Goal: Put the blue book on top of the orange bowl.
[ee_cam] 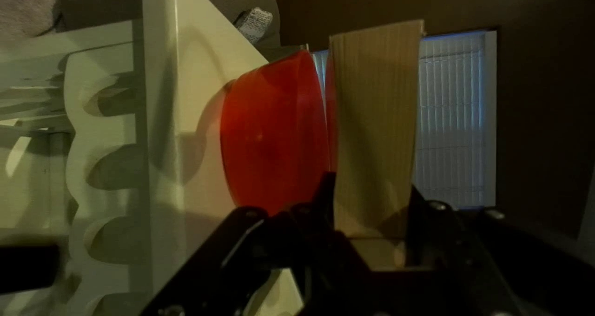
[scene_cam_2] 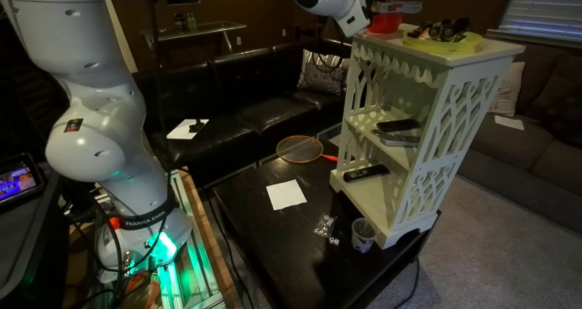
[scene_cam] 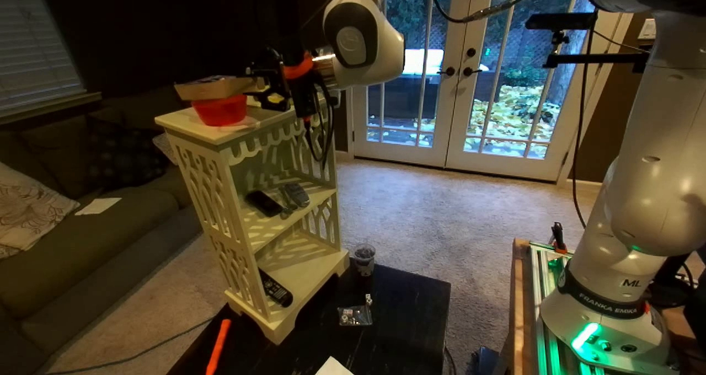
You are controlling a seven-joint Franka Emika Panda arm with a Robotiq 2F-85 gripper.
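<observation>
The blue book (scene_cam: 212, 88) lies flat over the orange bowl (scene_cam: 220, 111), which looks red-orange and stands on top of the cream shelf unit. Both also show in an exterior view, book (scene_cam_2: 398, 7) above bowl (scene_cam_2: 385, 23). In the wrist view the book's pale page edge (ee_cam: 376, 121) faces me, and its cover is mostly hidden. A narrow gap shows between the book and the rim of the bowl (ee_cam: 274, 134) at the far end; I cannot tell whether they touch nearer me. My gripper (ee_cam: 372, 200) is shut on the book's near end, one finger on each face.
The shelf unit (scene_cam_2: 448, 60) stands on a dark coffee table (scene_cam_2: 254, 218). A yellow-green plate (scene_cam_2: 470, 43) with dark items sits on its top beside the bowl. Remotes (scene_cam_2: 366, 172) lie on its shelves. A cup (scene_cam_2: 363, 236), small bag (scene_cam_2: 325, 226) and paper (scene_cam_2: 286, 194) are on the table.
</observation>
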